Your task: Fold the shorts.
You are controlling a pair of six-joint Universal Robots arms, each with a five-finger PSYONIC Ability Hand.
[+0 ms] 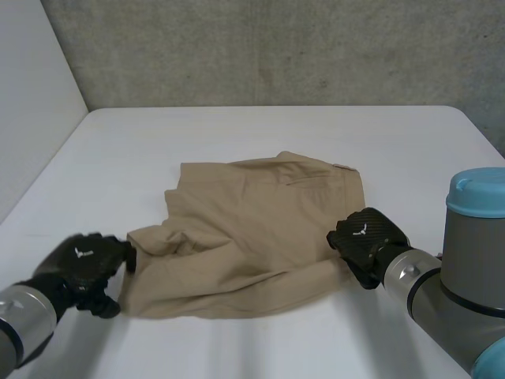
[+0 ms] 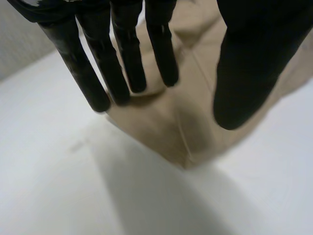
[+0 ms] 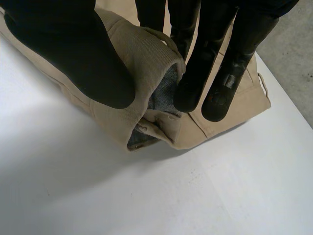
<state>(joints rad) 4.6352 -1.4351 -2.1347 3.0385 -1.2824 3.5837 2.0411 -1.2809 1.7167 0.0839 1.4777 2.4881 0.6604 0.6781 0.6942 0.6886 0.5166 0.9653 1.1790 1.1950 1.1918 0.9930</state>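
Khaki shorts point(image 1: 252, 237) are laid at the centre of the table point(image 1: 237, 130), long axis from 9 to 3 o'clock.
The waistband point(image 3: 146, 54) is pinched at 3 o'clock by the right hand point(image 1: 364, 238); the left hand point(image 1: 87, 264) is held over the 8 o'clock hem corner point(image 2: 188, 156), fingers point(image 2: 93, 83) straight and spread.

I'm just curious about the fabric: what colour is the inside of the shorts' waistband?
Grey lining inside the tan shorts, best seen in the right wrist view.
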